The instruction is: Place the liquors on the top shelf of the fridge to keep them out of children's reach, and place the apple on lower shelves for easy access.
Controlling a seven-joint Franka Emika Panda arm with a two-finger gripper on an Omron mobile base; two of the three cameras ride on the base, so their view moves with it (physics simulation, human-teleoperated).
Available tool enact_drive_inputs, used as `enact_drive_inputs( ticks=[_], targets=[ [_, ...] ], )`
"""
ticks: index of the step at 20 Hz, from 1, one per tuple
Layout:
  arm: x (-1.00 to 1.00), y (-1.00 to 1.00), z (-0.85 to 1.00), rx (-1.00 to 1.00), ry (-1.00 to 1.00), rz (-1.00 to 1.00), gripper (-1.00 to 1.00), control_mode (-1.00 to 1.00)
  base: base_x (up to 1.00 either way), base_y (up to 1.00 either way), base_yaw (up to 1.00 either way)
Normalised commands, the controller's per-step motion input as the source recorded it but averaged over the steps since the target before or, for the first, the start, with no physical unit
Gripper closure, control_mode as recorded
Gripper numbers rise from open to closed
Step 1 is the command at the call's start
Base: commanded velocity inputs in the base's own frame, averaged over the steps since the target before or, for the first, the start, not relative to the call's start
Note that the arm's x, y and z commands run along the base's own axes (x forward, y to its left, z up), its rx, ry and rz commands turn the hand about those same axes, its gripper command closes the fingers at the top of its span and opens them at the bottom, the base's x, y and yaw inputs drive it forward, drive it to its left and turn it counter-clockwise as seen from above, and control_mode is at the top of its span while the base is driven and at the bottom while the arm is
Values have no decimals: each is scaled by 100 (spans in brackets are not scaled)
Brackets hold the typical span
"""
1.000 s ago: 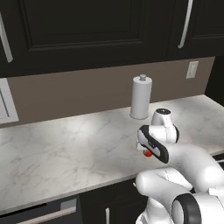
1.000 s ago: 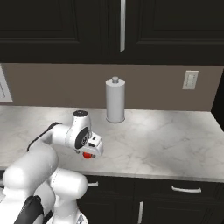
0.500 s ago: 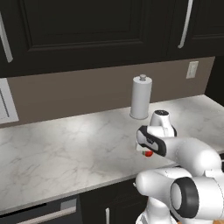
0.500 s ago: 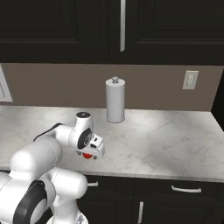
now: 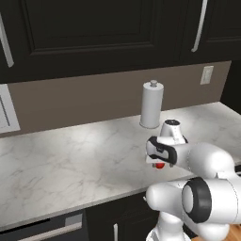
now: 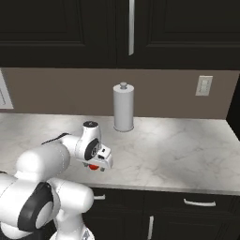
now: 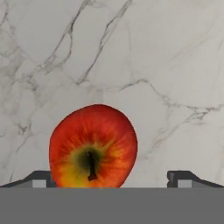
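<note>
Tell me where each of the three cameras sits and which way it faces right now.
Left base view: behind the arm's left, facing the counter and paper towel roll; arm at lower right.
Right base view: behind its right, same counter, roll and apple; arm at lower left.
Hand view: looks down past the open fingers onto the apple.

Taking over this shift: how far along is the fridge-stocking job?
Nothing looks done yet. The apple still sits on the marble counter. In hand: the gripper hovers over it, jaws open on either side, not yet closed. Left: grasping the apple and shelving it low, then both liquors up top.
</note>
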Motion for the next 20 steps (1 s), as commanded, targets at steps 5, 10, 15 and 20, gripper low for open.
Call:
enact_drive_inputs(
  ticks=[5,10,15,20],
  targets=[
    [15,3,-6,0,0,0,-100,-100,0,0,0],
    [10,6,-5,0,0,0,-100,-100,0,0,0],
    [0,7,-9,0,0,0,100,-100,0,0,0],
    [-4,7,-12,0,0,0,100,-100,0,0,0]
  ],
)
